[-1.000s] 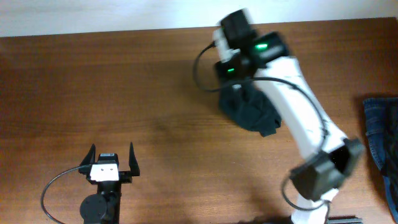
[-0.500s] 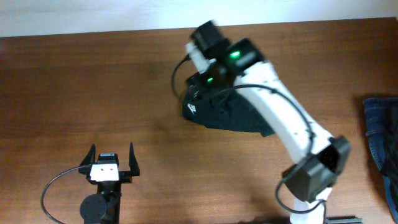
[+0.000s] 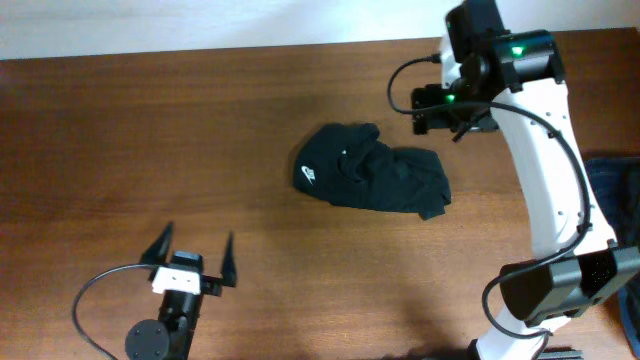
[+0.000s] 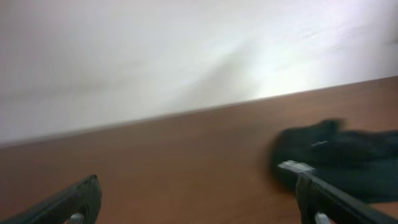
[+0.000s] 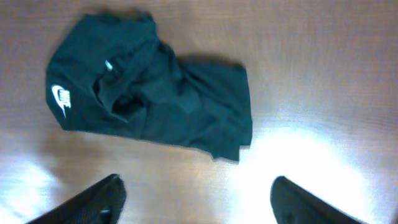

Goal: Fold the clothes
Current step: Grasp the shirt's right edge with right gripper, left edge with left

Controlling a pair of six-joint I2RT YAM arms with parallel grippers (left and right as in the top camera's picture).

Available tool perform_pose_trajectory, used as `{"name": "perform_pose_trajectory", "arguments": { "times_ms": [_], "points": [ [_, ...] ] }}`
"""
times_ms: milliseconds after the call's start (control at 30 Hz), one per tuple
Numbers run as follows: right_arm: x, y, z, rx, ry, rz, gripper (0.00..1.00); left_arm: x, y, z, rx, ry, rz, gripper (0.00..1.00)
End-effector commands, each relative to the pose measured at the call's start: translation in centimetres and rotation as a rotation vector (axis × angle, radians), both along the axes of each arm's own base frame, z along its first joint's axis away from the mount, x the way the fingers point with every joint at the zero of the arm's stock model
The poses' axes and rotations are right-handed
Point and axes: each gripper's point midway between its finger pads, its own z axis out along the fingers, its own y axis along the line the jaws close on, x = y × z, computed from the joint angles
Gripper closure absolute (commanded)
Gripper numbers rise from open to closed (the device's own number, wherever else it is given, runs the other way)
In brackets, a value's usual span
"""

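Note:
The clothes, a black T-shirt point(image 3: 375, 180) with a white swoosh point(image 3: 308, 177), lie crumpled in a loose heap on the wooden table point(image 3: 150, 130), right of centre. My right gripper point(image 3: 447, 108) hangs up and to the right of the heap, apart from it. In the right wrist view the T-shirt point(image 5: 155, 93) lies ahead of the open, empty right gripper point(image 5: 199, 199). My left gripper point(image 3: 195, 258) stands wide open near the front left. Its wrist view shows the T-shirt point(image 4: 345, 162) off to the right, beyond the open left gripper point(image 4: 199, 199).
A blue denim garment point(image 3: 612, 210) lies at the table's right edge, partly behind the right arm point(image 3: 550, 170). The white wall point(image 3: 200, 25) runs along the table's far edge. Bare wood separates the left gripper from the T-shirt.
My right gripper has let go of the T-shirt and swung back up to the right. The T-shirt now lies further left, more spread out. The left gripper has shifted slightly and tilted.

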Motion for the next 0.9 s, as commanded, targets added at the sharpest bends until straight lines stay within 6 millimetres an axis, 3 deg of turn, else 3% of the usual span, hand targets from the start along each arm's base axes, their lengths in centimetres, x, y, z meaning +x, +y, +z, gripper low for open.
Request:
{"name": "perform_pose_trajectory", "arguments": {
  "times_ms": [0,133,367,467,667,767,867],
  "points": [
    [-0.7,-0.4,-1.1,0.035,0.049,-0.029,0.33,-1.5,-3.7,0.2,-0.042,0.031,-0.232,0.01],
    [-1.1,-1.1,-2.9,0.031,0.095,-0.048,0.49,-1.7,-3.7,0.4,-0.062,0.158,-0.229,0.01],
    [-2.5,-0.5,-6.8,0.075,0.196,-0.046,0.52,0.4,-3.9,5.3,-0.085,0.357,-0.235,0.01],
    [-3.2,-0.3,-8.9,0.084,0.235,-0.046,0.57,2.1,-4.9,6.0,-0.074,0.518,-0.272,0.01],
    [-3.7,-0.4,-13.0,0.084,0.257,-0.048,0.76,5.4,-9.7,3.7,0.025,0.83,-0.426,0.01],
    [-3.7,-0.4,-14.3,0.084,0.253,-0.048,0.86,7.2,-12.6,2.0,0.053,0.91,-0.494,0.01],
    [-3.5,-0.4,-15.3,0.089,0.243,-0.073,0.88,8.8,-15.1,0.3,0.078,0.946,-0.542,0.01]
  ]
}}
